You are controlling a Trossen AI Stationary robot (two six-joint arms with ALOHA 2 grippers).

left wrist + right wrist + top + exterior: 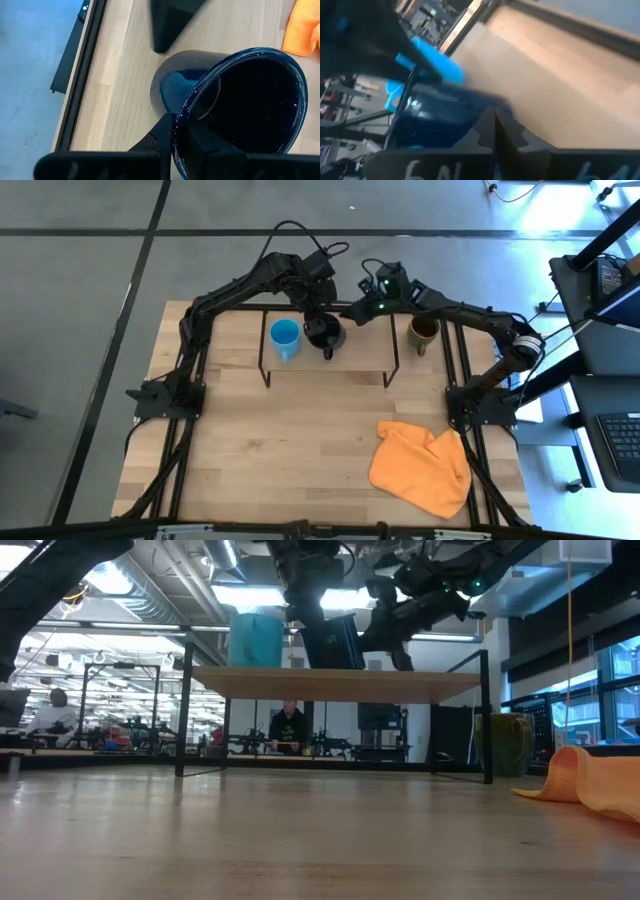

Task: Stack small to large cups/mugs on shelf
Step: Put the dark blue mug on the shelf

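The shelf stands at the table's far side. On it are the light blue mug and, just to its right, the black mug. My left gripper is over the black mug and shut on its rim. My right gripper is shut, and hovers by the black mug's right side. The olive-brown mug stands on the tabletop to the right of the shelf. My left gripper has the black mug's rim pinched, one finger inside the mug and one outside on its wall. The fingers come from above, pointing down. In the low view the mug is tilted to the left with its base level with the shelf board. My right gripper's tip is close to the black mug's outer wall; whether it touches cannot be told.
An orange cloth lies crumpled on the table's near right part. The shelf's black legs and frame stand around the mugs. Bare wood stretches across the table's near and left parts. People and workbenches show in the room behind.
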